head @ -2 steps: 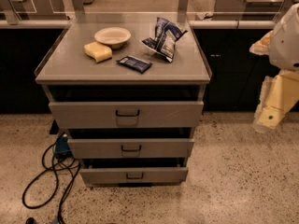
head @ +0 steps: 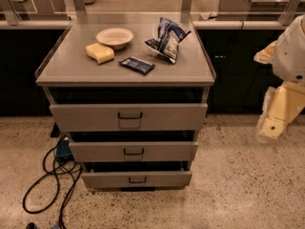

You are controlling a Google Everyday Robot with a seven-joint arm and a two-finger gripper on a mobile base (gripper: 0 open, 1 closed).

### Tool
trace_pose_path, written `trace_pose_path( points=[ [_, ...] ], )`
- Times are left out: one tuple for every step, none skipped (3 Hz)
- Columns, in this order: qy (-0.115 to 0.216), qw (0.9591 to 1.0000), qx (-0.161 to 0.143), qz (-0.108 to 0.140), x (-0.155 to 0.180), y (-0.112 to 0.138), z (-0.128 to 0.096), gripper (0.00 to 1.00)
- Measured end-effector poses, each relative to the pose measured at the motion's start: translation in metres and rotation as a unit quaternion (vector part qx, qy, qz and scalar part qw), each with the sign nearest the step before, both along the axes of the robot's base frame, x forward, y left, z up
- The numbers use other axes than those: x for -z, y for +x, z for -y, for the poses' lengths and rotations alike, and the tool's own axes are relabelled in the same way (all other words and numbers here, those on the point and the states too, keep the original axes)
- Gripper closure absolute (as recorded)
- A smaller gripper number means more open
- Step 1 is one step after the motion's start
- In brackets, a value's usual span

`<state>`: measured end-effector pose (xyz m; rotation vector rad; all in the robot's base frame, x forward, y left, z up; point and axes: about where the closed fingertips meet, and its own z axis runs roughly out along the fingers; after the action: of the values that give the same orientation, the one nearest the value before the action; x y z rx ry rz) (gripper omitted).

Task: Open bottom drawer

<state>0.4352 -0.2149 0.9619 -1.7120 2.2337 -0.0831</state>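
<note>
The bottom drawer (head: 137, 179) is the lowest and slimmest of three grey fronts in a metal cabinet, with a small black wire handle (head: 137, 180). Its front sits nearly in line with the two fronts above, with a dark gap over it. My gripper (head: 272, 126) hangs at the right edge of the view as a cream-coloured end piece under the white arm (head: 291, 51). It is well to the right of the cabinet, about level with the top drawer, and touches nothing.
On the cabinet top (head: 71, 66) lie a white bowl (head: 114, 36), a yellow sponge (head: 100, 52), a dark snack bar (head: 137, 65) and a blue chip bag (head: 167, 38). A black cable (head: 47, 175) loops on the speckled floor at the left. Dark counters stand behind.
The arm's cream end piece has sunk slightly lower at the right. The cabinet, its drawers and the things on top have not moved.
</note>
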Motion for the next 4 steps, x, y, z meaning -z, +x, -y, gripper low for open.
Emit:
trace_pose_path(
  points=[
    [0.041,0.9987,0.026,-0.016,0.049,-0.012,-0.001,0.00],
    [0.098,0.9909,0.072,-0.059,0.133,-0.027,0.005,0.00],
    [0.155,0.9758,0.109,-0.109,0.219,-0.036,0.005,0.00],
    [0.214,0.9613,0.110,-0.134,0.271,-0.029,-0.007,0.00]
  ],
)
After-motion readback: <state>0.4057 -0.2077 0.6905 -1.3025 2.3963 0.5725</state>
